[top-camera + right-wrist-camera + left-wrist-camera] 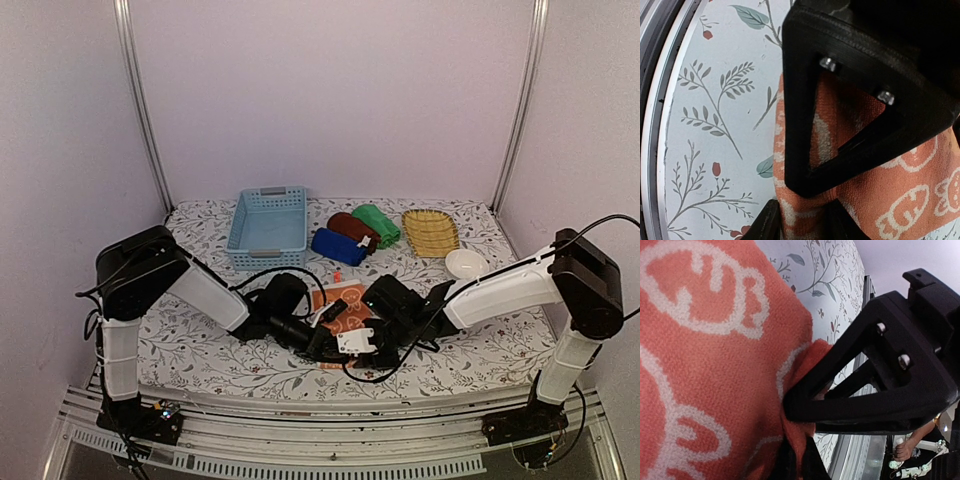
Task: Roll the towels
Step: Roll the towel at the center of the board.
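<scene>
Towel: orange towel (348, 320) lies on the table (200, 350), near centre, between both arms.
Left claw (790, 432): closed, pinching the towel's edge.
Right claw (800, 210): cloth sits between its jaws; whether it is clamped cannot be told.
Far side: blue towel (338, 246), maroon towel (352, 228) and green towel (377, 224), seemingly rolled.
Risk: if the claws pull unevenly or one hold is loose, the edge may slip and the roll skew.

Both arms reach low and inward to meet at the towel (352, 322). The left gripper (330, 312) pinches a corner tight; the right gripper (800, 210) straddles its edge, jaws partly apart.
</scene>
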Robot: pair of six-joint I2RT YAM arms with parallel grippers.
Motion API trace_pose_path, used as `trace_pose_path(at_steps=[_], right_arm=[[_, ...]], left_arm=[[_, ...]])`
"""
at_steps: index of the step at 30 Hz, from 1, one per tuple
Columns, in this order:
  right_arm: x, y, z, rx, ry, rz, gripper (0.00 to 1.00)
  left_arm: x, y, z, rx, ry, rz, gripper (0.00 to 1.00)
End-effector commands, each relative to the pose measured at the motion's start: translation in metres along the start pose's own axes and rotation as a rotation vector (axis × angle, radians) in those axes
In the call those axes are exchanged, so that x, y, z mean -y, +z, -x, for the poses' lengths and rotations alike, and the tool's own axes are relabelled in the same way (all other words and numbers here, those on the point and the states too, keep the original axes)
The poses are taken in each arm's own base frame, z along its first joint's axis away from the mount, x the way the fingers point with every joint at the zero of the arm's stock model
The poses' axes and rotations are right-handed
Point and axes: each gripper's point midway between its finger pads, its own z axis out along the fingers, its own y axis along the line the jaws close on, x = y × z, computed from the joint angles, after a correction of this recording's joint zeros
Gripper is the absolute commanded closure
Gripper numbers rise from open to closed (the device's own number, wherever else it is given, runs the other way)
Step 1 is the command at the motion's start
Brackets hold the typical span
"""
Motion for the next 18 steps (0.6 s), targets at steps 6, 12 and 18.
trace_pose_path(at_steps=[6, 12, 18], right_arm=[[-0.047, 0.022, -0.043, -0.125, 0.018, 0.205, 0.87], [-0.065, 0.009, -0.03, -0.056, 0.089, 0.377, 0.91], [-0.06, -0.003, -0.016, 0.016, 0.29, 0.617, 0.91]], left_arm=[[-0.023, -0.042, -0.008, 0.094, 0.037, 0.189, 0.78], [-0.022, -0.093, -0.007, 0.295, 0.191, 0.373, 0.63], [0.029, -0.101, -0.028, 0.418, 0.694, 0.508, 0.56]])
